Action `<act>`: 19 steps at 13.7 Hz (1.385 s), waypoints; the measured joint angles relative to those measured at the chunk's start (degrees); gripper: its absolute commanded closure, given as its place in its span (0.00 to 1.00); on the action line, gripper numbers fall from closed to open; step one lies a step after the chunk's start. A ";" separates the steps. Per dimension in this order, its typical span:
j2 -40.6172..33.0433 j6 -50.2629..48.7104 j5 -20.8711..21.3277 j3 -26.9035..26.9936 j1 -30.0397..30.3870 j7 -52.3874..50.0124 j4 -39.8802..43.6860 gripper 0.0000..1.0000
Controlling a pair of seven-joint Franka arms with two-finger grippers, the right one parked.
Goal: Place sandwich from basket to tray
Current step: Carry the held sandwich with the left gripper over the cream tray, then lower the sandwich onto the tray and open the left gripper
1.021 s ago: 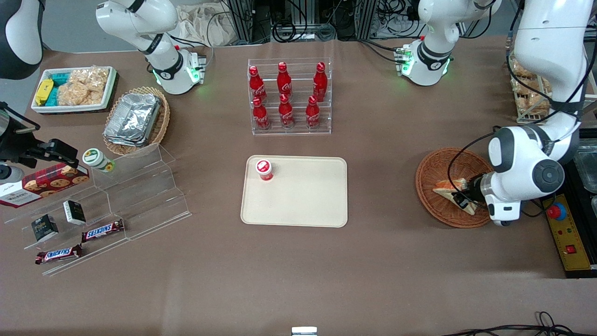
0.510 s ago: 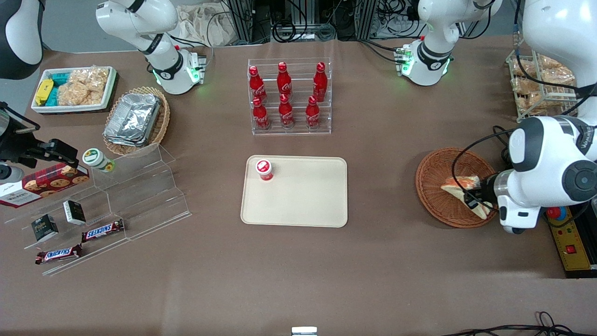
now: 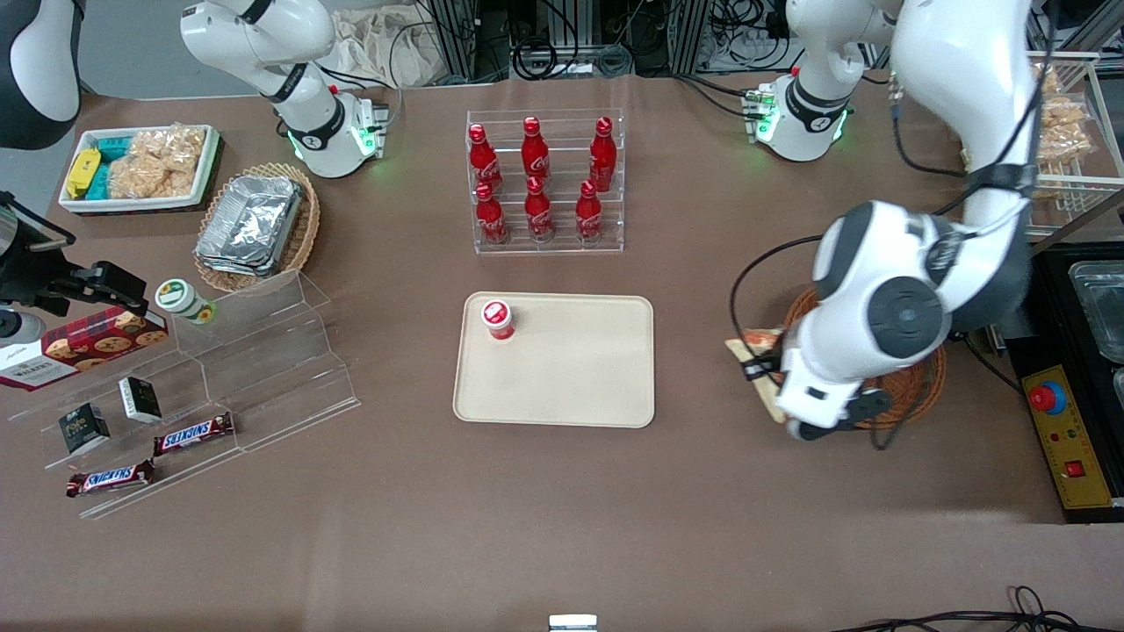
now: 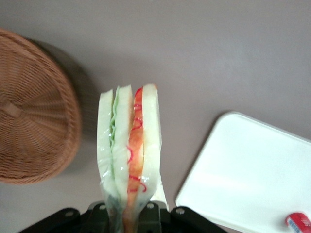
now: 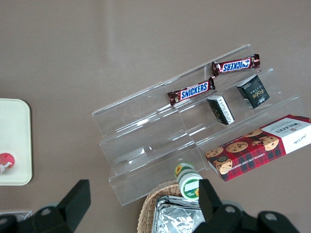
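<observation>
My left gripper [image 3: 762, 373] is shut on the sandwich [image 3: 753, 346], a wrapped wedge of white bread with orange-red and green layers, and holds it in the air between the reddish-brown basket [image 3: 913, 386] and the beige tray [image 3: 580, 369]. In the left wrist view the sandwich [image 4: 129, 150] stands edge-on, pinched between the gripper [image 4: 126, 213] jaws, with the basket [image 4: 34, 116] empty beside it and the tray [image 4: 252, 179] on its other flank. The arm covers most of the basket in the front view.
A small red-capped cup [image 3: 497, 319] stands on the tray's corner farthest from the basket. A clear rack of red cola bottles [image 3: 544, 180] stands farther from the front camera than the tray. A clear stepped shelf with snacks [image 3: 219, 377] lies toward the parked arm's end.
The gripper has lifted the sandwich out of the basket and carried it over the basket's rim toward the tray. The arm now hangs over the basket.
</observation>
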 measured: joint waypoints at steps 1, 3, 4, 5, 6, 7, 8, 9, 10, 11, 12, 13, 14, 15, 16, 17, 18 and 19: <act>1.72 1.89 0.01 -1.22 -0.65 0.31 0.29 1.00; 5.19 5.99 0.02 -3.82 -1.39 2.15 0.79 1.00; 6.68 7.57 0.02 -4.72 -1.96 3.24 1.02 1.00; 7.96 8.60 0.01 -5.14 -2.88 3.93 1.21 1.00; 9.21 9.51 0.02 -5.36 -4.36 4.33 1.29 1.00; 10.48 10.88 0.01 -5.45 -6.39 4.39 1.31 1.00; 11.62 12.79 0.01 -5.52 -8.44 4.27 1.32 1.00; 12.66 14.52 0.01 -5.53 -10.51 3.87 1.28 1.00; 13.49 15.26 0.01 -5.53 -12.17 3.50 1.15 1.00; 14.05 15.54 0.03 -5.49 -13.13 3.45 0.64 1.00; 14.31 16.12 0.10 -5.47 -13.43 3.54 -0.42 1.00; 14.37 16.66 0.20 -5.36 -13.36 4.34 -1.49 1.00; 14.37 16.72 0.24 -5.09 -13.17 6.29 -2.14 1.00; 14.36 16.72 0.24 -4.75 -12.92 8.46 -2.52 1.00; 14.36 16.72 0.25 -4.47 -12.61 9.95 -2.89 1.00; 14.37 16.72 0.27 -4.29 -12.36 10.85 -3.26 1.00; 14.37 16.72 0.32 -4.13 -12.24 11.35 -3.50 1.00; 14.36 16.72 0.35 -3.92 -12.24 11.54 -3.61 0.96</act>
